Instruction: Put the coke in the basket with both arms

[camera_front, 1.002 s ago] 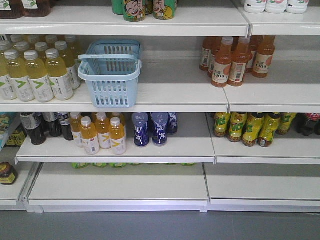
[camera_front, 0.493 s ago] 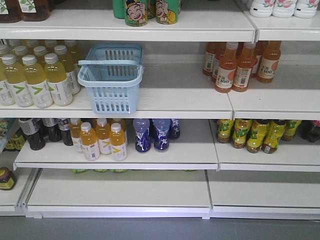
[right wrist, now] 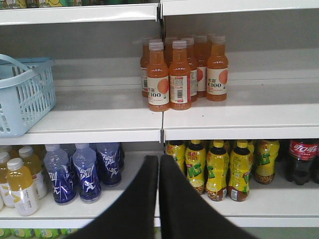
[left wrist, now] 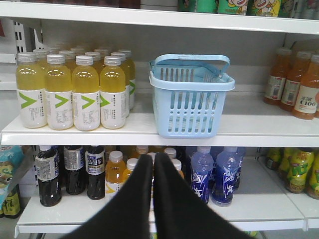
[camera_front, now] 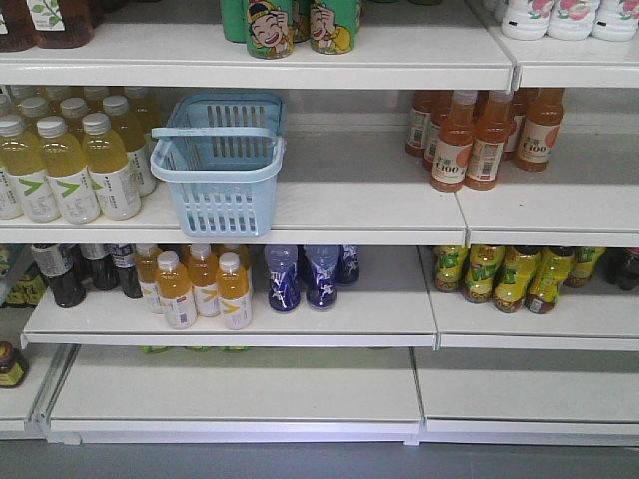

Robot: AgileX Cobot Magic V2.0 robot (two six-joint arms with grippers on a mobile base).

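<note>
Where the bottom edge of each wrist view cuts them off, only the black fingers of the two hands show, and the arms behind them are out of frame. Entry one, the left hand [left wrist: 153, 159]: lower centre of its view, fingers pressed together with only a hairline seam, nothing held, tips pointing up in front of the bottles under the basket's shelf. Entry two, the right hand [right wrist: 159, 160]: same pose at lower centre, fingers together, nothing between them. Entry three, the basket [camera_front: 222, 195]: light blue, slotted, upright on the middle shelf [camera_front: 369, 190], left of centre in the front view, one thin handle swung across its mouth. In the right wrist view it is cut by the left edge. Yellow drink bottles [camera_front: 70, 170] stand just beside it toward the left of the frame, and orange drink bottles [camera_front: 479, 145] stand well apart at upper right. Blue bottles [camera_front: 300, 279] sit one shelf lower, below the basket. A dark cola bottle [right wrist: 301, 164] with a red label band is at the lower right of the right wrist view, its top hidden behind the shelf lip, with a neighbouring bottle clipped by the frame edge.
</note>
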